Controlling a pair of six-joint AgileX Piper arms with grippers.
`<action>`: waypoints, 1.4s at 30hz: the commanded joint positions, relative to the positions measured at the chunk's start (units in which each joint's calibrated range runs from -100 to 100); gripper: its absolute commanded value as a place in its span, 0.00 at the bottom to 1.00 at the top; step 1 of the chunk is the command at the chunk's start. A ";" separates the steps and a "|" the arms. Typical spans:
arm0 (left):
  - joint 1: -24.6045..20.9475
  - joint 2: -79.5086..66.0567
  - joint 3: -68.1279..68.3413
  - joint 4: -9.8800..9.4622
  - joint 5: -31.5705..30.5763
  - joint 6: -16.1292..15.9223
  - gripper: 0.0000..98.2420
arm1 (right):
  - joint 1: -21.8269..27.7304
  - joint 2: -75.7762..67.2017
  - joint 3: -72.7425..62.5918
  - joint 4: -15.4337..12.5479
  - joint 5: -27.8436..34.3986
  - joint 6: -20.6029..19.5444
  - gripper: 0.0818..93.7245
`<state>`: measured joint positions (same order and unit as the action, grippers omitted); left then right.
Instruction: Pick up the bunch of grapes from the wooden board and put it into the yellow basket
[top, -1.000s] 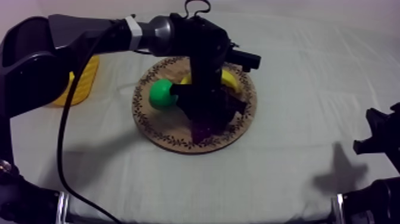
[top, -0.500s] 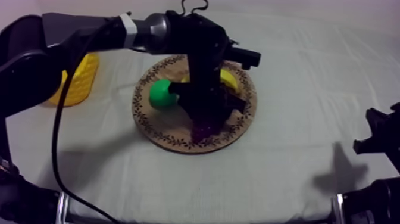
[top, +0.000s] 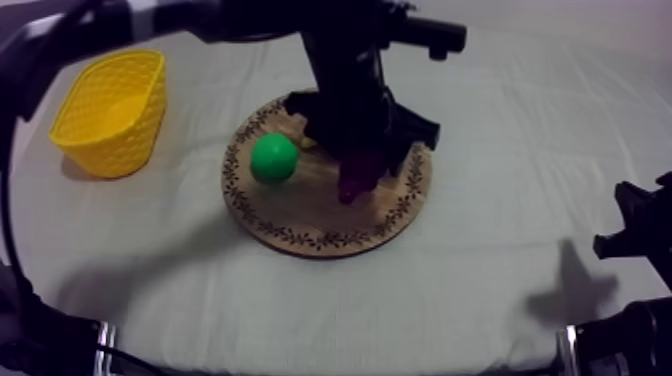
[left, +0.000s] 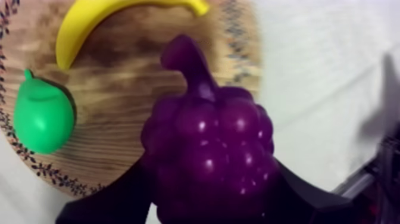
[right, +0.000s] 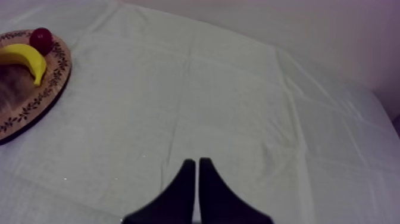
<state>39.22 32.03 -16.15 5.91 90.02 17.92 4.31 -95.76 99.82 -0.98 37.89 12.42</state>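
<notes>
Our left gripper (left: 208, 202) has its two black fingers (left: 113, 202) clamped on the bunch of grapes (left: 208, 137). One finger sits at each side of the purple cluster, and the stem points toward the banana (left: 113, 21). From above, our left arm comes in from the upper left and stands over the wooden board (top: 300, 215). The grapes hang under it above the board's middle, near the green pear (top: 274, 158). We cannot tell whether the bunch is quite clear of the wood. The board's rim carries a dark leafy pattern all the way round.

The yellow basket (top: 110, 110) stands upright on the cloth (top: 500, 150) at the table's left side, well apart from the board and the grapes.

Our right gripper (right: 197, 173) rests low at its own side with its fingers together as a narrow wedge, holding nothing. From there we see the banana on the board's rim with a small red fruit (right: 41, 39) just behind it.
</notes>
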 joint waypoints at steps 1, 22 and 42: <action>0.09 -2.93 -0.94 -0.10 0.75 0.08 0.56 | -0.02 0.00 -0.04 0.03 0.02 0.01 0.00; -2.69 -14.43 0.85 -1.46 4.96 -0.83 0.57 | -0.02 0.00 -0.04 0.03 0.02 0.01 0.00; -21.88 -24.27 11.98 -3.77 4.93 -7.02 0.56 | -0.02 0.00 -0.04 0.03 0.02 0.01 0.00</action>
<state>20.73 7.90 -4.43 2.14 94.86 11.42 4.31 -95.76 99.82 -0.98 37.89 12.42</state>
